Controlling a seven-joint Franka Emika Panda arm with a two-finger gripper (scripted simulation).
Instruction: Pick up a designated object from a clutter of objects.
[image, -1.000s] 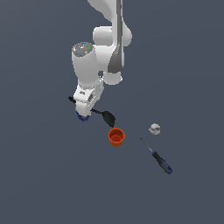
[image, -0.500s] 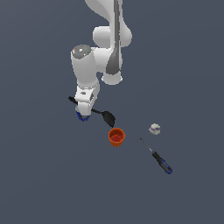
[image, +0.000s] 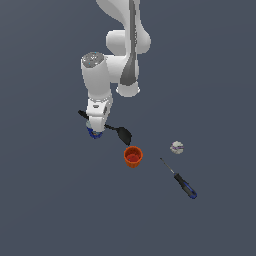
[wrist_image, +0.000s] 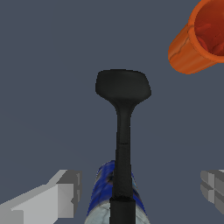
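The black spatula (image: 122, 133) lies on the floor with its flat blade toward the orange cup (image: 133, 156). Its slim handle runs under my gripper (image: 95, 124) and rests across the blue-and-white can (image: 93, 133). In the wrist view the spatula (wrist_image: 123, 89) runs straight down the middle over the can (wrist_image: 101, 192). My gripper (wrist_image: 140, 189) is open, with one grey finger (wrist_image: 64, 194) on either side of the handle and well apart from it. Nothing is held.
A whitish ball (image: 176, 147) sits toward the exterior view's right. A screwdriver (image: 181, 181) with a blue-black handle lies below it. The orange cup (wrist_image: 199, 37) stands close beside the spatula's blade. The floor is plain dark grey.
The hand has edged slightly lower over the spatula handle. The objects have not moved.
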